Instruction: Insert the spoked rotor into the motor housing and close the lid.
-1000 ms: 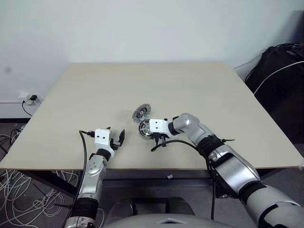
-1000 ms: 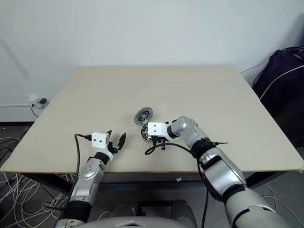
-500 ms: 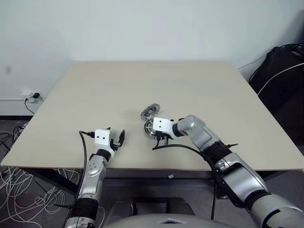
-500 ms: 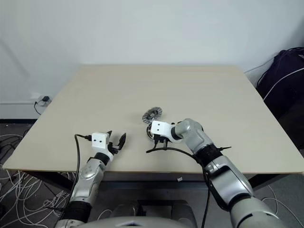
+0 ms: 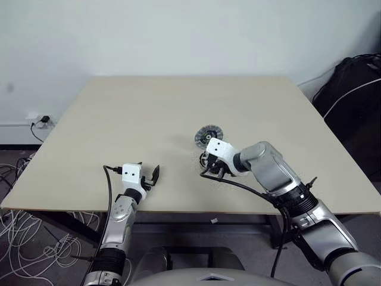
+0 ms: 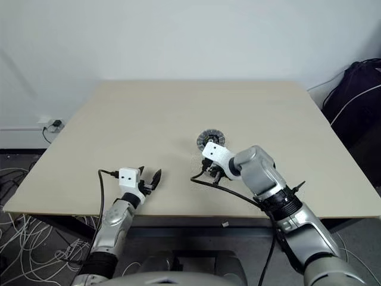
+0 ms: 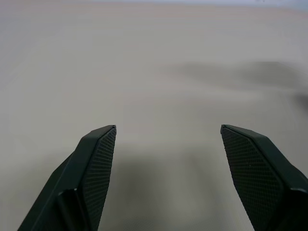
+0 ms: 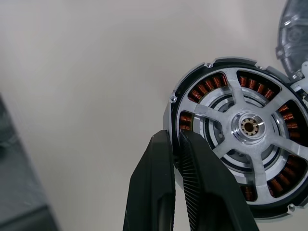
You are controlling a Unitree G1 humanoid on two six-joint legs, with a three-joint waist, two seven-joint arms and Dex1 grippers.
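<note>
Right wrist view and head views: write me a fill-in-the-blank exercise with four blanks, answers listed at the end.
1. The right gripper is shut on the rim of the motor ____.
2. The spoked rotor sits inside the motor housing, over windings coloured ____.
3. The left gripper has its fingers ____ over bare table.
4. The lid is held above the table, beyond the right ____.

Answers: housing; copper-orange; open; gripper

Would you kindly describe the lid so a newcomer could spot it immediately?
Start at the beige table and find the right tool near its front middle. Just beyond it lies the lid, a round grey disc with dark concentric rings, lacking the copper windings of the motor housing.
</note>
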